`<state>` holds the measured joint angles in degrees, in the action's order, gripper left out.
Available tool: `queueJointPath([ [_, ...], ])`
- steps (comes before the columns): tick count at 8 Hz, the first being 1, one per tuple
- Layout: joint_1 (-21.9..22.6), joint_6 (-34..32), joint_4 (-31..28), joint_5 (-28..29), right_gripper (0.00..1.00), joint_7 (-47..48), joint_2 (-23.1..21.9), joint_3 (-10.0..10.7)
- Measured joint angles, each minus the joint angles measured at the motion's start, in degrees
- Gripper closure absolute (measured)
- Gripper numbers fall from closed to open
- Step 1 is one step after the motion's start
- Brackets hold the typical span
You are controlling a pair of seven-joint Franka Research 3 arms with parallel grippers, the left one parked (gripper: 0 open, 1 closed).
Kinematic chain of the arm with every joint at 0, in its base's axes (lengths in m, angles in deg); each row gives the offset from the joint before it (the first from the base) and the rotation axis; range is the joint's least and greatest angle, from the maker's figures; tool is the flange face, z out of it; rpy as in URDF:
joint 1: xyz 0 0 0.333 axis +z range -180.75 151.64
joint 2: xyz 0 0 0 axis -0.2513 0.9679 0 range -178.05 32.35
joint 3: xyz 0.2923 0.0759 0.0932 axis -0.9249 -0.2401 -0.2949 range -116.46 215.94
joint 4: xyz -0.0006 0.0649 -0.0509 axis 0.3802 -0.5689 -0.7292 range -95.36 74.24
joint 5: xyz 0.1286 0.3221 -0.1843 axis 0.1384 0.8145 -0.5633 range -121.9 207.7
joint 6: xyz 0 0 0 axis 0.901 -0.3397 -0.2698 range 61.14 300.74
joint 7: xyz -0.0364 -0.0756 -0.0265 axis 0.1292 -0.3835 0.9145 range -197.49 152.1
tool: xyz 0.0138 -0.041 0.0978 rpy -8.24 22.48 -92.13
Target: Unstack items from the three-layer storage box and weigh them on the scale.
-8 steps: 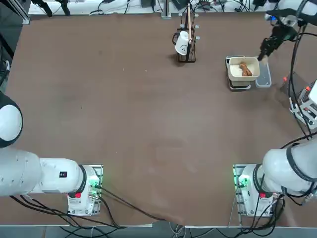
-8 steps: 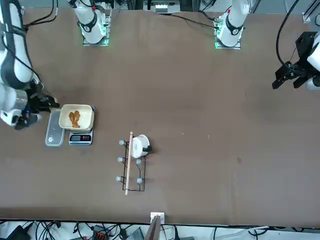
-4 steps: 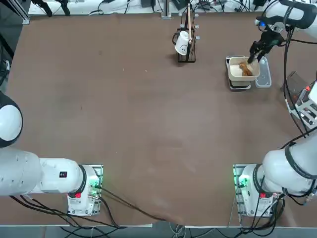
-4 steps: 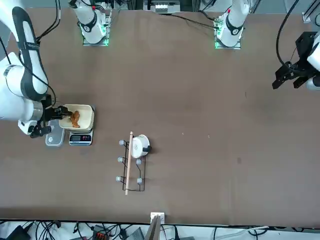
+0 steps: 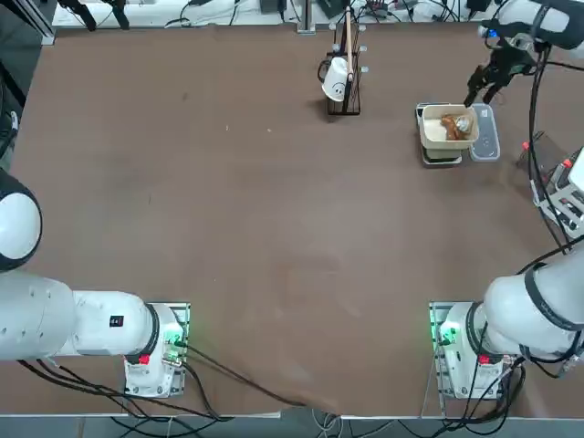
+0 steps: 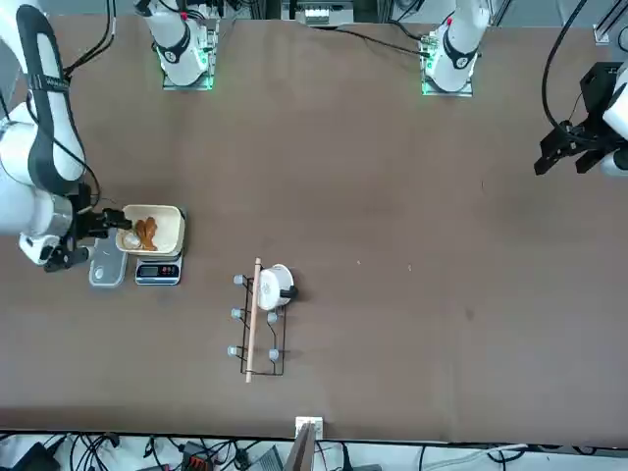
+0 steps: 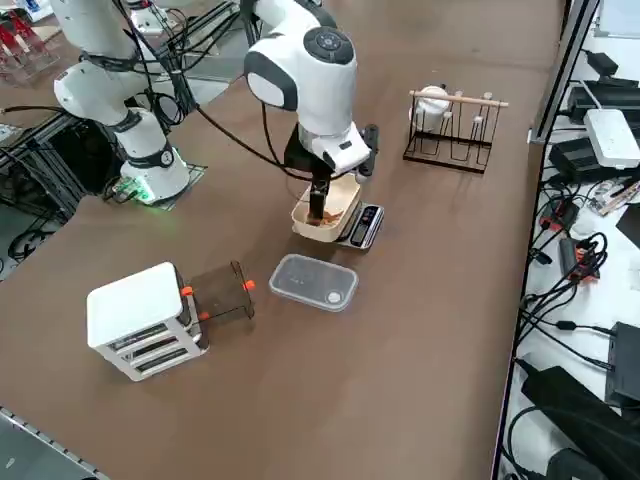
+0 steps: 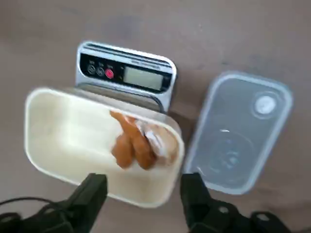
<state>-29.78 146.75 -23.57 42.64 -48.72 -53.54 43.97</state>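
One clear lid lies flat on the worktop just beside the one cream bowl, which sits on the one scale. Well apart stands one wire rack with one white cup. One three-layer storage box, its one smoky drawer pulled out, is also on the worktop. The right gripper is over the bowl's lid side, fingers apart, partly blocking the right side view. In the bowl are brown food, one piece or two, I cannot tell, and one tan-and-white piece, absent a second ago
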Motion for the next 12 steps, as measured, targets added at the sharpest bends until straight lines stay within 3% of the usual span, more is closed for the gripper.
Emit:
queueJointPath([
  [1,-0.99,-2.31,0.0,-4.65,0.41,-5.74,-0.84,1.06],
  [3,-4.03,-3.91,-0.37,-10.16,0.82,-14.63,-0.99,2.2],
  [4,-4.87,-3.77,-1.48,-12.51,0.98,-15.94,-0.83,2.26],
  [8,-6.14,9.66,-11.61,-17.14,0.98,-16.11,0.2,2.28],
  [12,-10.02,12.55,-13.6,-23.67,0.98,-16.25,0.86,2.37],
])
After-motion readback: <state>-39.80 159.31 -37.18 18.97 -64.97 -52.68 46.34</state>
